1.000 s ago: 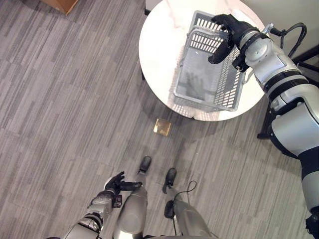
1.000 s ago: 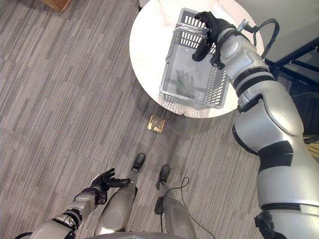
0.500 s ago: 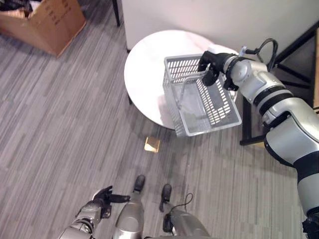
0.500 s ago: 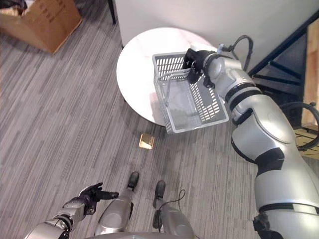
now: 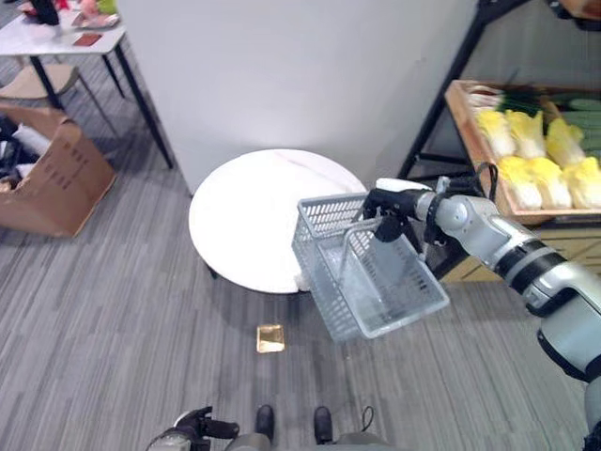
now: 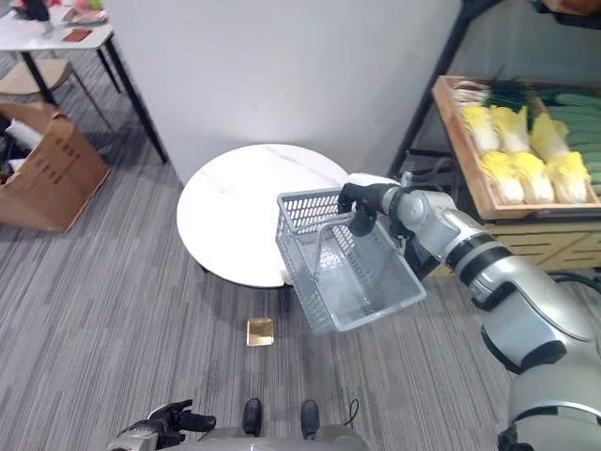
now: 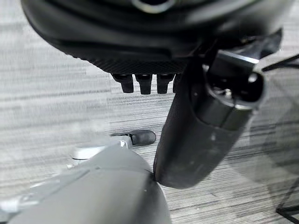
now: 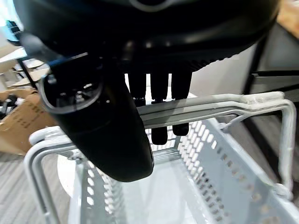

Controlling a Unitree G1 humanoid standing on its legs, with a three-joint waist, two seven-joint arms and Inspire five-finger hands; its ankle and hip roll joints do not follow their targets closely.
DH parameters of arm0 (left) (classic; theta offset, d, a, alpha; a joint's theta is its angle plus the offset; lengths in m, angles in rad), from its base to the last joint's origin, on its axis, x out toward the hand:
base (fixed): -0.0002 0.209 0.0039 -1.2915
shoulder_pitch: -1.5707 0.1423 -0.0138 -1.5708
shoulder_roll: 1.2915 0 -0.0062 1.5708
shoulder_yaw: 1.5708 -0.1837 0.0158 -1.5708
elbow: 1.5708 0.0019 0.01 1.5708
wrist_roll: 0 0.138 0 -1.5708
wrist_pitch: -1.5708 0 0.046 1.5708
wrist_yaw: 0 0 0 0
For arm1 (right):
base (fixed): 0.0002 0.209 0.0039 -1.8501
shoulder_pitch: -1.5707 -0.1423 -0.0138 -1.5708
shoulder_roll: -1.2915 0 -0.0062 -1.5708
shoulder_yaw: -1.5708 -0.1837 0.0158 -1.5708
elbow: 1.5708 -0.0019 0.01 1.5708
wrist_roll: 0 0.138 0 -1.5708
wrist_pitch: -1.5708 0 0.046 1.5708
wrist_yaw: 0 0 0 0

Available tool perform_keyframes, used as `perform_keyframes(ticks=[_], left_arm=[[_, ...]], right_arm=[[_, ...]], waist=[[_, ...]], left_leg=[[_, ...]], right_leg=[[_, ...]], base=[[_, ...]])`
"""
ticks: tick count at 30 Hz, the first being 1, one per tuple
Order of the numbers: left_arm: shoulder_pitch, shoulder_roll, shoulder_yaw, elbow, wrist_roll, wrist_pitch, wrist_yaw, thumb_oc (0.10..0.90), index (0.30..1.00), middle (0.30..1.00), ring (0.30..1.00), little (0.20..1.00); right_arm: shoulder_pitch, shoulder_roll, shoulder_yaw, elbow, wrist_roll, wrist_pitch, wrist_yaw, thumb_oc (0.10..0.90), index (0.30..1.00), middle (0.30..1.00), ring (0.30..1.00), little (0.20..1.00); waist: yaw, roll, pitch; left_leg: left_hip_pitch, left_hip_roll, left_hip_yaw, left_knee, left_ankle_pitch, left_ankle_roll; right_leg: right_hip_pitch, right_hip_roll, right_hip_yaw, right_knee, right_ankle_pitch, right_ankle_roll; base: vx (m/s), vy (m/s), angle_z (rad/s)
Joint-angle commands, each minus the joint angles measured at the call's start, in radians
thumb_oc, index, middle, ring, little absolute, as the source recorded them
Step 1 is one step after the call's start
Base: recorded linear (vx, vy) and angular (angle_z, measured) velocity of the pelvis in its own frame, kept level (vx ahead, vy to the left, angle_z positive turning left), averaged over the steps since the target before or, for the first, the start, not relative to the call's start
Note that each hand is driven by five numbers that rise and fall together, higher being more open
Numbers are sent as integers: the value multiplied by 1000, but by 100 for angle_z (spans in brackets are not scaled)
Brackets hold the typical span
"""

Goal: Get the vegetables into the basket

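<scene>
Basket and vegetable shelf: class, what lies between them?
The right hand and forearm, bare floor and the shelf's dark leg; the basket hangs from the right hand, apart from the vegetables, in the eye views.

The right hand [image 6: 362, 204], curled round the handle, has lifted the grey basket [image 6: 347, 268] off the round surface [image 6: 235, 211]; it now hangs tilted in the air beyond the surface's edge, over the floor, where before it rested on top.
</scene>
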Motion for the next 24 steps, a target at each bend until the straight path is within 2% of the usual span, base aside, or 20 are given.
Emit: perform_keyframes(ticks=[1,4,6,8,13,14,15,16,20,21,23,24], left_arm=[[23,7,-27,93,26,-1,-23,900,1000,1000,1000,1000],[48,-17,-28,100,69,-1,-30,900,1000,1000,1000,1000],[51,-21,-39,100,88,-4,-31,900,1000,1000,1000,1000],[59,-44,-58,88,119,-10,-34,900,1000,1000,1000,1000],[59,-41,-63,87,119,-10,-34,900,1000,1000,1000,1000],[51,-46,-67,74,124,-12,-33,900,1000,1000,1000,1000],[23,-35,-94,57,129,-18,-34,900,1000,1000,1000,1000],[11,-32,-110,47,123,-18,-39,900,1000,1000,1000,1000],[-1,-32,-125,41,118,-21,-39,900,1000,1000,1000,1000],[-10,-30,-140,33,117,-22,-45,900,1000,1000,1000,1000],[-10,-29,-139,33,117,-22,-45,900,1000,1000,1000,1000],[-20,-29,-157,32,128,-24,-45,900,1000,1000,1000,1000]], right_arm=[[-61,-70,-128,-9,51,-26,-30,400,300,300,300,300],[107,-167,-238,-83,44,-39,-27,400,300,300,300,300],[154,-184,-267,-93,37,-42,-22,400,300,300,300,300],[294,-184,-380,-94,45,-60,-52,400,300,300,300,300],[308,-185,-393,-98,43,-60,-51,400,300,300,300,300],[365,-180,-421,-77,28,-65,-60,400,300,300,300,300],[495,-123,-486,57,15,-59,-72,400,300,300,300,300],[504,-84,-475,159,8,-49,-78,400,300,300,300,300],[510,-37,-481,244,19,-48,-96,400,300,300,300,300],[518,-14,-478,311,-8,-46,-105,400,300,300,300,300],[517,-13,-477,312,-8,-48,-106,400,300,300,300,300],[528,27,-475,397,-28,-44,-113,400,300,300,300,300]], waist=[[17,-61,-85],[-9,-35,-90],[-10,-31,-91],[-32,-14,-91],[-26,-17,-91],[-40,-8,-88],[-57,-2,-86],[-59,1,-85],[-62,2,-82],[-65,4,-81],[-64,4,-81],[-67,7,-79]], left_leg=[[47,19,25,27,-114,-49],[62,20,39,20,-125,-47],[64,21,46,19,-126,-46],[69,21,58,18,-127,-44],[70,21,59,18,-128,-44],[68,23,66,17,-128,-44],[72,26,82,14,-127,-45],[73,27,84,13,-125,-44],[74,27,86,11,-124,-43],[74,27,89,10,-124,-43],[74,27,89,10,-124,-43],[74,25,87,10,-124,-41]], right_leg=[[-16,-97,-25,65,-42,85],[-11,-94,-15,57,-44,89],[-11,-93,-10,55,-42,89],[-13,-90,1,50,-36,91],[-13,-89,2,50,-36,91],[-16,-88,7,48,-33,93],[-19,-81,26,40,-26,94],[-19,-80,30,37,-25,95],[-20,-78,35,37,-24,95],[-21,-77,38,38,-25,95],[-21,-77,38,38,-25,95],[-22,-77,39,41,-24,94]], base=[[-13,5,-20],[-8,18,-13],[8,15,-15],[-10,12,-23],[-6,1,-16],[-80,0,0],[-104,0,-2],[-77,-1,-14],[-36,2,-15],[-19,3,-4],[-18,8,-6],[-22,19,-6]])
